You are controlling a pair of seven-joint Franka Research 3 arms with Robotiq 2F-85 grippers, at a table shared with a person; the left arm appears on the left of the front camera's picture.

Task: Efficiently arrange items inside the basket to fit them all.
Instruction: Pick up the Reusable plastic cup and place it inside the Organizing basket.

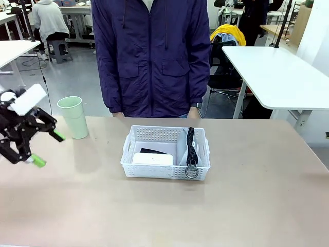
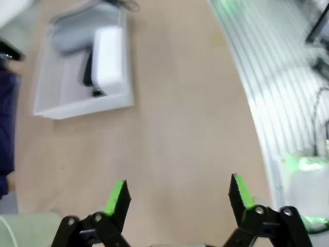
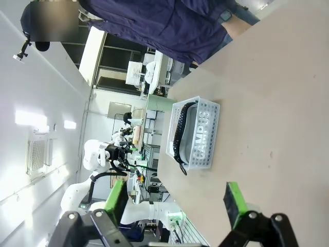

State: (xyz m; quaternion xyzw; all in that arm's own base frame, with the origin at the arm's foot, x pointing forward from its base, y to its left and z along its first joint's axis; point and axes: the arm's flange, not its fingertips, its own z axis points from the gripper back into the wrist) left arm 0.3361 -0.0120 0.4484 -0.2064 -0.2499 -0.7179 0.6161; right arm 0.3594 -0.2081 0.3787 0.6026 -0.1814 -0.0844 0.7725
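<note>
The white perforated basket [image 1: 164, 173] sits mid-table. Inside it lie the white rounded box [image 1: 153, 158] at the front left, the black stapler [image 1: 154, 151] just behind it, and the grey pouch [image 1: 183, 146] standing on edge at the right, its black strap [image 1: 191, 144] and ring [image 1: 192, 172] hanging over the front wall. The pale green cup [image 1: 73, 117] stands upright on the table, left of the basket. My left gripper [image 1: 47, 148] hovers open and holds nothing, just left of the cup. My right gripper [image 3: 175, 198] is open, far from the basket [image 3: 212, 103], holding nothing.
A person in a dark purple jacket [image 1: 151, 51] stands at the far edge behind the basket. The left wrist view shows the basket [image 2: 87, 105] well ahead, bare tabletop [image 2: 175, 128] between, and the table edge to the right. Other tables stand beyond.
</note>
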